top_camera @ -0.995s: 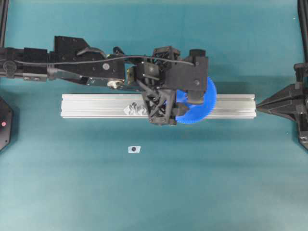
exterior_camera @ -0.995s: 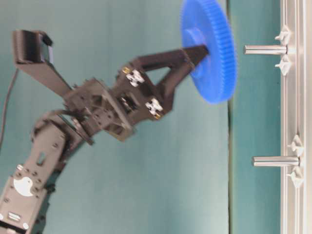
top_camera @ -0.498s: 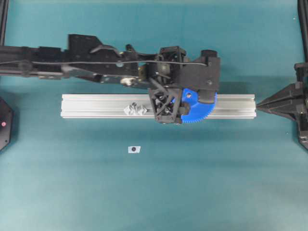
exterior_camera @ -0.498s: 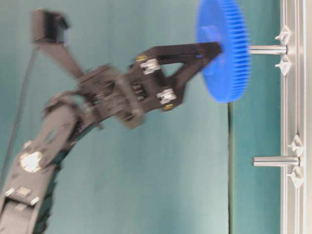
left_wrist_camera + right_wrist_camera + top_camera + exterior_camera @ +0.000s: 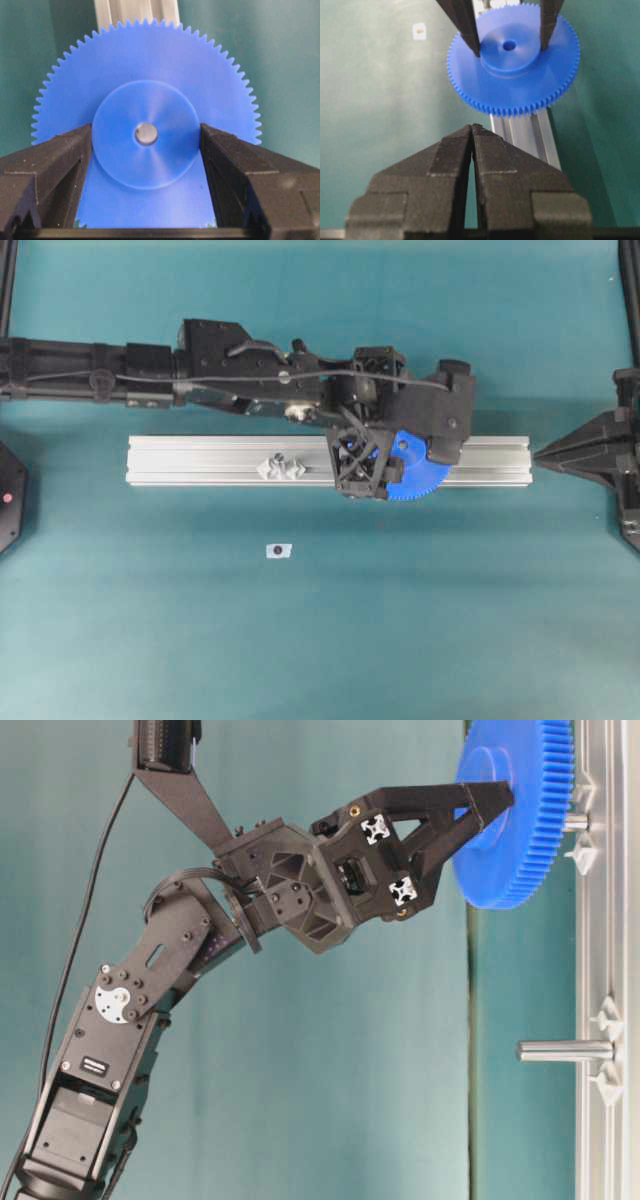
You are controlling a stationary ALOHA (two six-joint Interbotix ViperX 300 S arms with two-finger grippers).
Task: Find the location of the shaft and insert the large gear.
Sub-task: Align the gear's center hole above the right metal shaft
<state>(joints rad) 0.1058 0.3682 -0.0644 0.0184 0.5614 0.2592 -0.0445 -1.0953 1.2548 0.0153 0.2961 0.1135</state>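
Observation:
The large gear (image 5: 418, 478), a bright blue toothed disc, sits over the aluminium rail (image 5: 200, 460). My left gripper (image 5: 366, 466) is shut on its raised hub, one finger on each side (image 5: 75, 150). The gear (image 5: 515, 815) is not yet threaded on the shaft (image 5: 575, 821), whose short stub shows between gear and rail. The grey rail shows through the gear's (image 5: 145, 65) centre hole. From above, the shaft is hidden under gear and gripper. My right gripper (image 5: 471, 128) is shut with nothing in it, pointing at the gear (image 5: 515, 75) from the rail's right end (image 5: 545, 455).
A second pin (image 5: 565, 1049) with its mounts stands further along the rail (image 5: 600, 920) and shows as a small cluster (image 5: 281, 466) from above. A tiny white tag (image 5: 278, 550) lies on the teal table in front of the rail. Black frame posts stand at the side edges.
My left gripper moved right and toward the rail with the gear. The gear went closer to the shaft and the rail.

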